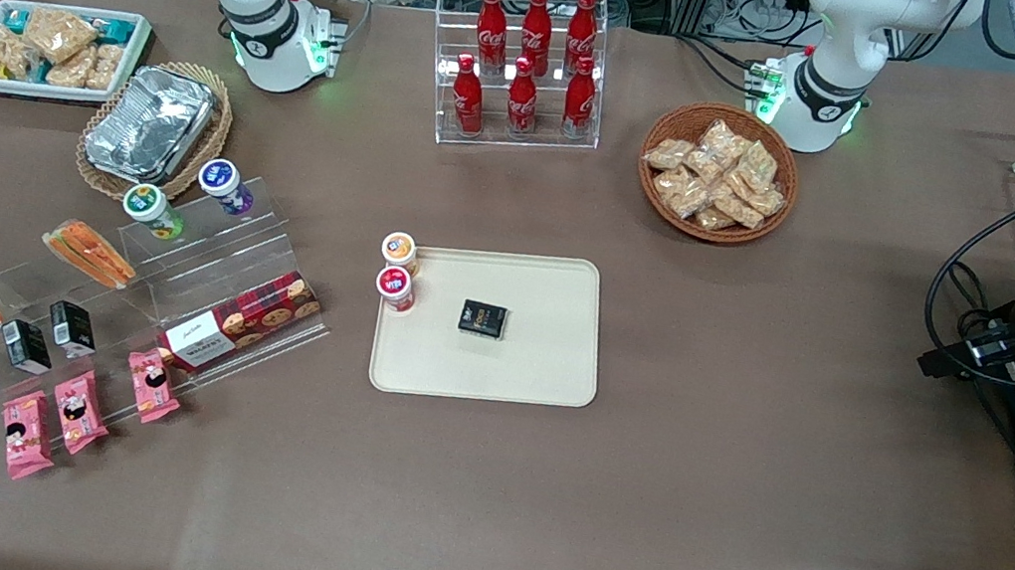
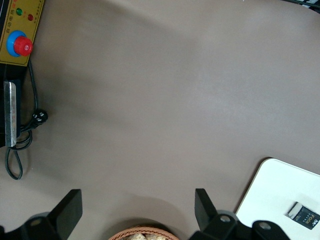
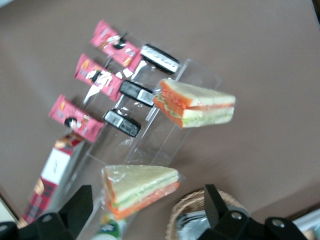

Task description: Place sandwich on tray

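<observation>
My claw hangs above the acrylic display steps, fingers spread wide and empty, with one wrapped sandwich directly between them and below. No grasp exists yet. A second wrapped wedge lies toward the edge of the bench. The tray sits at the middle of the bench, well apart from both wedges, carrying two yogurt cups and a small black box. Status: approach stage only; descent, grip, transfer and release all remain.
</observation>
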`<state>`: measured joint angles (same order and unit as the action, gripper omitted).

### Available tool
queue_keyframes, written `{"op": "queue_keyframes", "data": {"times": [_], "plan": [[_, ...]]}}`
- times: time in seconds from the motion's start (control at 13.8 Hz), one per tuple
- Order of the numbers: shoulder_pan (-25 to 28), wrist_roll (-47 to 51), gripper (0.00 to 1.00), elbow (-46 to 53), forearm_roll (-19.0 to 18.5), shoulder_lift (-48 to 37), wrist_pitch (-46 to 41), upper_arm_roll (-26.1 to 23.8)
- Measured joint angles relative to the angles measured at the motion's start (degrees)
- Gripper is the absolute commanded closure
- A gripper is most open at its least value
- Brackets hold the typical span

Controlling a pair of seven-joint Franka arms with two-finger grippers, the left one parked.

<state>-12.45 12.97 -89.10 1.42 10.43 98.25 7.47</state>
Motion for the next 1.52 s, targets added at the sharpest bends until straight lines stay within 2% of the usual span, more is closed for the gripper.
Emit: {"op": "queue_keyframes", "data": {"times": [0.14,0.29,0.72,1.23,1.52], "plan": [[0.01,11.07,0.02,0.0,0.0,0.48,0.42,-0.04],[-0.07,17.17,0.02,0.0,0.0,0.91,1.86,0.0],[-0.69,17.18,0.02,0.0,0.0,1.1,2.25,0.03],[-0.47,-28.66,0.02,-0.51,-2.5,3.96,2.28,-0.21],[-1.29,-47.29,0.02,-0.5,-2.72,6.2,2.87,0.09]]}}
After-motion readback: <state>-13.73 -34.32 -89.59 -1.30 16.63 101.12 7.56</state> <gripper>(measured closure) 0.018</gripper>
